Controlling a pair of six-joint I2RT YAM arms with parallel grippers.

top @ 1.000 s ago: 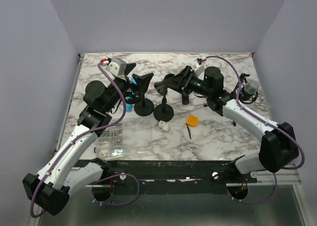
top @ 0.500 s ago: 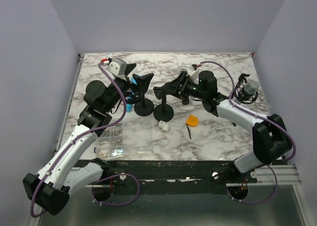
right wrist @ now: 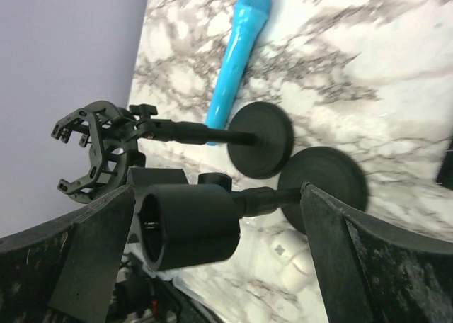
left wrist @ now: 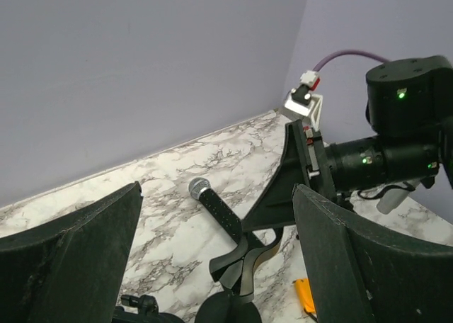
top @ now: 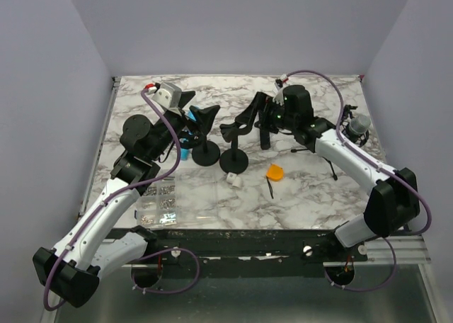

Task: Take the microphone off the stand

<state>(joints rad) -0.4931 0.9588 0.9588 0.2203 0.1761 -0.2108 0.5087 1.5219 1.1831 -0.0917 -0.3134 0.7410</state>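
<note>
The black stand [top: 233, 160] rises from a round base mid-table. In the left wrist view a black microphone [left wrist: 216, 208] with a silver grille runs from the stand's clip [left wrist: 244, 263] toward the back wall. In the right wrist view a black cylinder [right wrist: 191, 224] with a hollow end tops the stand's shaft [right wrist: 269, 199]. It lies between my right fingers [right wrist: 375, 266] with gaps on both sides. My right gripper [top: 244, 117] is open at the stand's top. My left gripper [top: 196, 107] is open and empty, left of the stand.
A second stand [top: 206, 153] with a shock mount [right wrist: 99, 153] stands just left. A blue microphone [right wrist: 237, 54] lies beside it. A white block [top: 233, 180], an orange piece [top: 274, 172] and small parts [top: 159, 202] lie nearer. A grey microphone on a tripod [top: 356, 127] stands right.
My right arm has dipped a little and its gripper has turned, and its fingers stay at the stand's top. My left arm and the stands have not moved.
</note>
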